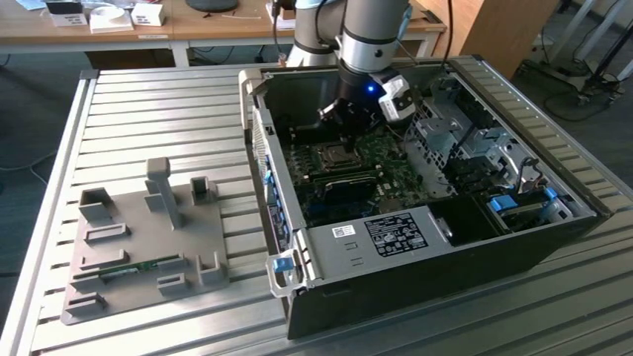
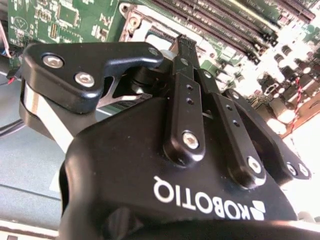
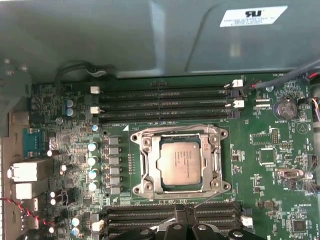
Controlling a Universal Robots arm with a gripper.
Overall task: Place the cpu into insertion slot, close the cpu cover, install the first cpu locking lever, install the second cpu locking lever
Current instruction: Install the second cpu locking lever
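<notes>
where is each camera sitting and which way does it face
Exterior view: off the arm, above the slatted table, looking down into the open computer case; the arm and pincer show over the motherboard.
First wrist view: on the arm, facing down at the cpu seated in the insertion slot, with the cpu cover around it.
Second wrist view: on the arm, looking along the pincer toward the green board.
Both wrist views share the memory slots beside the socket.

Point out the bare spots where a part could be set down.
Free: the slatted table beyond the grey fixture tray, and the strip in front of the computer case. Crowded: inside the case, around the cpu under the gripper.
</notes>
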